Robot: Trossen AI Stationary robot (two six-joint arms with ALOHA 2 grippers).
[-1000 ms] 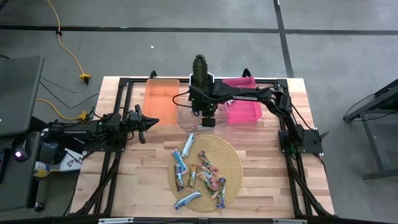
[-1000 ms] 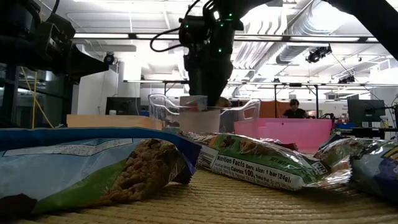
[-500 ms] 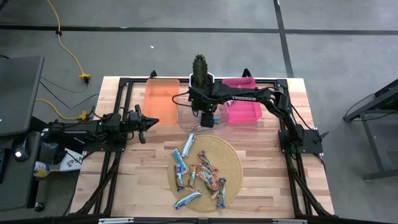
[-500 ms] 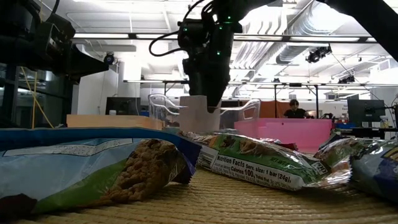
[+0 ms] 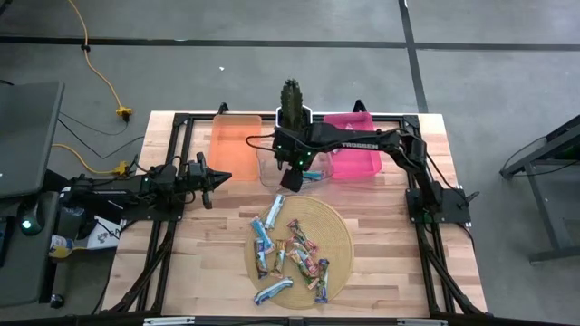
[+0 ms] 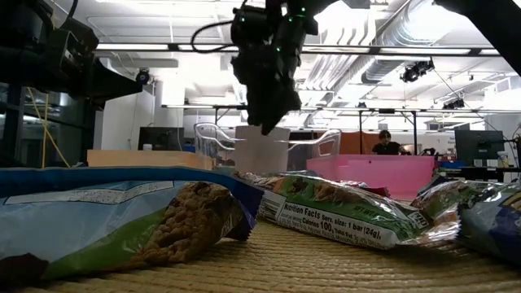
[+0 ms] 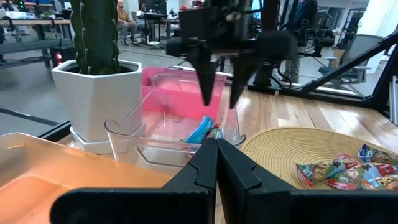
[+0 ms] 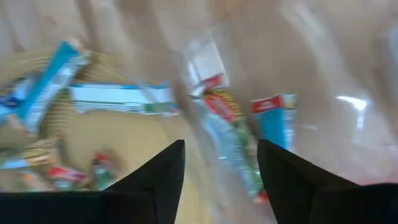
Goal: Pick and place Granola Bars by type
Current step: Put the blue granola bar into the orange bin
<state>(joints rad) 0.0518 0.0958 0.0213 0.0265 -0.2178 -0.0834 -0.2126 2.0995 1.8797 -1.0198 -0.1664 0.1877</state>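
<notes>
The right gripper [image 5: 292, 179] has lifted from the clear bin [image 5: 265, 172] (fingers spread, empty); left gripper [image 5: 220, 177] closed.

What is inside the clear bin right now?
The clear bin holds at least two granola bars, one blue and one red-and-green. The right hand hangs open just above it. Its far corner sits behind the hand, so any bars there cannot be seen.

Open-plan lab: exposed ceiling ducts [image 6: 383, 49], monitors [image 6: 476, 145], desks behind.
</notes>
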